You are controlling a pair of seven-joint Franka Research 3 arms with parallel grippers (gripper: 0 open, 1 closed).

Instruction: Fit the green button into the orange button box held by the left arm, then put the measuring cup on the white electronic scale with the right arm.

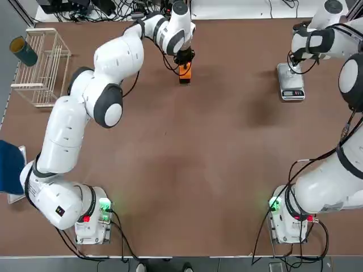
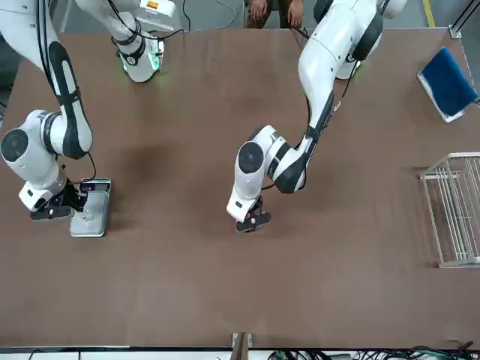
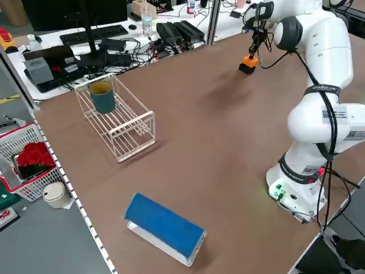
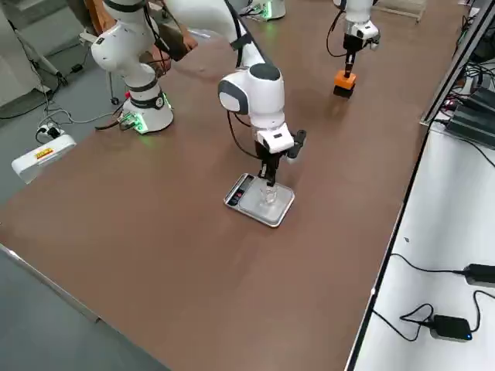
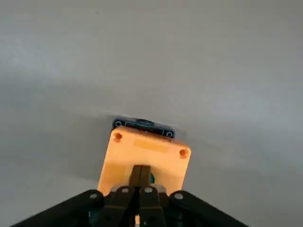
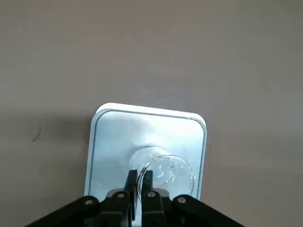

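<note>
The orange button box (image 1: 184, 72) stands at the far middle of the table. My left gripper (image 1: 184, 59) is straight above it, fingers shut, tips resting on its top face (image 5: 142, 153). A sliver of the green button (image 5: 151, 178) shows beside the fingertips (image 5: 140, 174), set in the box top. At the far right lies the white electronic scale (image 1: 292, 86). The clear measuring cup (image 6: 165, 172) stands on its plate (image 6: 147, 130). My right gripper (image 6: 139, 178) is shut on the cup's rim, also seen in the right side view (image 4: 268, 178).
A wire rack (image 1: 42, 65) with a teal cup (image 1: 22, 51) stands at the far left. A blue-topped block (image 1: 8, 167) lies at the left edge. A dark part (image 5: 142, 125) shows at the orange box's base. A person's hands (image 2: 274, 9) show beyond the table.
</note>
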